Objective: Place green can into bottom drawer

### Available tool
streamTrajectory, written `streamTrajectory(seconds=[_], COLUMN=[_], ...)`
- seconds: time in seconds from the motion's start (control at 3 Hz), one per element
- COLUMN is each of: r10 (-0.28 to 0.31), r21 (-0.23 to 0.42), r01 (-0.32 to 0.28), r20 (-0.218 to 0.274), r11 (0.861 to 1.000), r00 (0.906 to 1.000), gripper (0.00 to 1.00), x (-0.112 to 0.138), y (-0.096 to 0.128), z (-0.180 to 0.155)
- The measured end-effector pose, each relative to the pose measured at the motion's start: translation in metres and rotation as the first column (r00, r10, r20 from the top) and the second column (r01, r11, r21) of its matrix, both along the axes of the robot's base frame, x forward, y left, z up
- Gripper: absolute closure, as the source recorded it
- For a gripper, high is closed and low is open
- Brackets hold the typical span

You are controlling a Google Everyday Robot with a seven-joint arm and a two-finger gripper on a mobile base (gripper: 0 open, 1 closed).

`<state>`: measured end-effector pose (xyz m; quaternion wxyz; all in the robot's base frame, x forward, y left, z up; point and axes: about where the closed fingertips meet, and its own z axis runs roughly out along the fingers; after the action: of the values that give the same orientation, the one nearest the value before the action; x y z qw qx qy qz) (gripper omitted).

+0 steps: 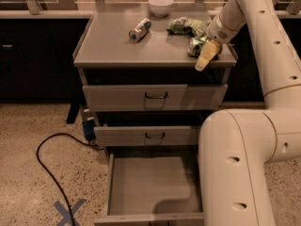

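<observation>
At the cabinet top's [113, 48] front-right corner, the gripper [203, 60] meets the green can [194, 46] — whether it grips cannot be told; wrinkly bag [184, 26] just behind, bottom drawer [150, 182] open below.

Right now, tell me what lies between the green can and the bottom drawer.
Camera view: the upper drawer and middle drawer lie between the green can, by the gripper on the cabinet top, and the open bottom drawer.

Pale yellow tool [206, 57] at grey cabinet top [117, 48] right edge, by mottled green can [195, 45]; grey bottom drawer [150, 185].
</observation>
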<state>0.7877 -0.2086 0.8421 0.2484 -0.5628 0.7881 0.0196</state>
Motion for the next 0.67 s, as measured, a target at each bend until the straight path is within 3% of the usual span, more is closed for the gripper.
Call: streamTrajectory(seconds=[0.33, 0.67], r10=[0.016, 0.016], r21=[0.007, 0.007], r01=[-0.015, -0.016], r20=[-0.021, -0.022], r11=[1.0, 1.0], r00=[0.9997, 0.9996], gripper=[0.0, 0.19], x=[-0.0023, -0.0023], y=[0.0046, 0.0048], z=[-0.0069, -0.0072])
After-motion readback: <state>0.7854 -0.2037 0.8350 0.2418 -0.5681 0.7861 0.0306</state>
